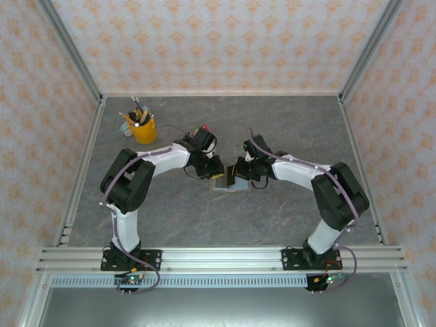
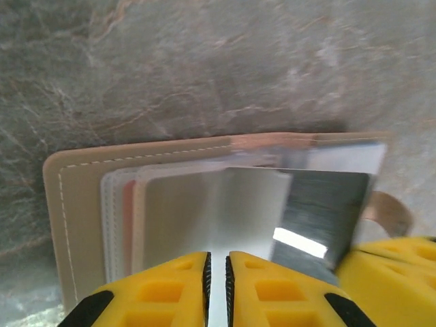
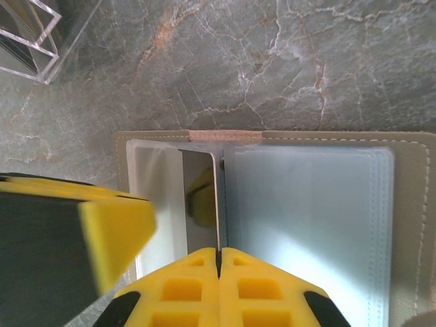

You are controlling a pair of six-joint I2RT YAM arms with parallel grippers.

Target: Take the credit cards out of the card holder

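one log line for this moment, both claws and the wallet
left claw: part open at silvery credit card | right claw: shut on card holder inner leaf | card holder: open on table

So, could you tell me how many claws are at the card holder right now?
2. The left claw is at the card holder's left side, part open; the right claw, shut, is at its right side.
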